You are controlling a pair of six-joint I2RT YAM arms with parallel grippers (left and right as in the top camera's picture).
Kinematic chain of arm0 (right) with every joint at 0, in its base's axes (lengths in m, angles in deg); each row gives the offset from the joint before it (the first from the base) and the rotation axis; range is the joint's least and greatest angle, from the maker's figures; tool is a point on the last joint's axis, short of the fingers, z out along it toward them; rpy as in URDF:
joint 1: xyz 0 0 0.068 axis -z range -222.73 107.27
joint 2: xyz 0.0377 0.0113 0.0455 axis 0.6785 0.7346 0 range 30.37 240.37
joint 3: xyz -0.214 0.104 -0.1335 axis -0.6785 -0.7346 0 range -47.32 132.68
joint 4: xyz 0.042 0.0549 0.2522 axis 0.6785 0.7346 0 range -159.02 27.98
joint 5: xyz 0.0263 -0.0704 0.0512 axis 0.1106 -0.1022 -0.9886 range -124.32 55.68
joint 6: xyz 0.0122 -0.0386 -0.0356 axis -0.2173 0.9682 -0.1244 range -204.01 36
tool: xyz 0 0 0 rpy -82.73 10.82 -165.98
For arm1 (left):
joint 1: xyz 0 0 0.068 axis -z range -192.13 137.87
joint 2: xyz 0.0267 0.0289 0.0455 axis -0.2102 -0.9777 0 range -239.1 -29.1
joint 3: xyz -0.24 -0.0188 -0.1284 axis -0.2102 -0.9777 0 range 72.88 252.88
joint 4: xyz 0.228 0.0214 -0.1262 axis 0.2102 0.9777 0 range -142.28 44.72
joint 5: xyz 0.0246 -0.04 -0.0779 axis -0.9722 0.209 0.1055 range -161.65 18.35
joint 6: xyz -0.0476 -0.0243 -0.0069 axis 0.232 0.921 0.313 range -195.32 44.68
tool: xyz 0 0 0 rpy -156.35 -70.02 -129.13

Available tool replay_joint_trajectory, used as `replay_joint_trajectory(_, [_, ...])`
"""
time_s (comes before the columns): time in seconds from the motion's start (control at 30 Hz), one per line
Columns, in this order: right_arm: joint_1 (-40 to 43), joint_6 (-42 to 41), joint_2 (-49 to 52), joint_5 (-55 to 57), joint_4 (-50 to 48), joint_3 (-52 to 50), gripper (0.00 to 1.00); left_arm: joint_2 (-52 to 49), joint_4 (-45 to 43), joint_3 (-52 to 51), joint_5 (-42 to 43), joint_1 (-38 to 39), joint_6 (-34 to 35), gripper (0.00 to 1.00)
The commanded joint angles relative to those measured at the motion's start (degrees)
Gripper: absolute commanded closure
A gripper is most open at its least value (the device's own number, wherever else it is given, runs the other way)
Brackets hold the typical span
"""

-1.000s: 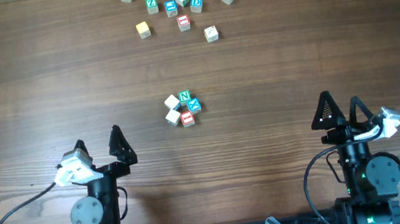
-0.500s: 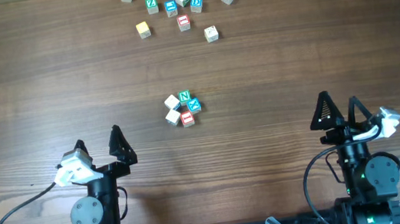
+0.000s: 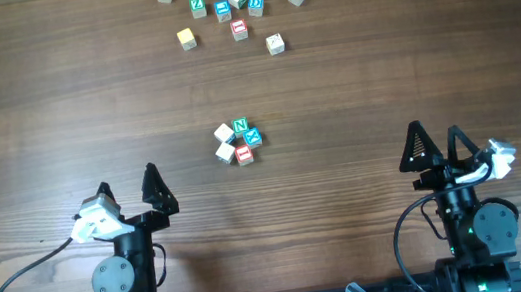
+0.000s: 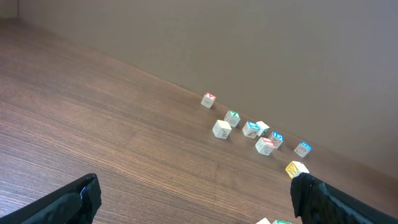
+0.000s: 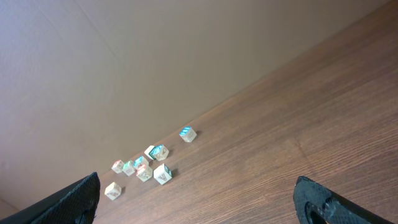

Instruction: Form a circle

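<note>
Wooden tabletop (image 3: pixel 411 66), brown grain, carrying every item listed. 2 grippers at the near edge, the left gripper (image 3: pixel 127 179) and the right gripper (image 3: pixel 435 129), each with jaws spread wide and grasping nothing, both well apart from all cubes. A loose scatter (image 3: pixel 239 29) of 9 letter cubes lies along the far edge; the circle (image 3: pixel 239 141), 5 small cubes packed in a tight ring (green "N", blue, red, 2 plain pale), sits near mid-tabletop, between the grippers and that scatter.
</note>
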Motion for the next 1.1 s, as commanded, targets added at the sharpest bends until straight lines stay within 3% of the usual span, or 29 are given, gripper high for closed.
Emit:
replay_joint_trajectory(0.0, [-0.2, 0.5, -1.0, 0.5, 0.0, 0.0, 0.0, 0.4, 0.2, -0.1, -0.6, -0.2, -0.1, 0.0])
replay_joint_trajectory(0.77, [-0.2, 2.2, -0.8, 1.4, 0.0, 0.0, 0.0, 0.4, 0.2, -0.1, -0.6, -0.2, -0.1, 0.0])
replay_joint_trajectory(0.97, [-0.2, 25.3, -0.8, 1.2, 0.0, 0.0, 0.0, 0.4, 0.2, -0.1, -0.6, -0.2, -0.1, 0.0])
replay_joint_trajectory(1.07, [-0.2, 33.0, -0.8, 1.2, 0.0, 0.0, 0.0, 0.4, 0.2, -0.1, -0.6, -0.2, -0.1, 0.0])
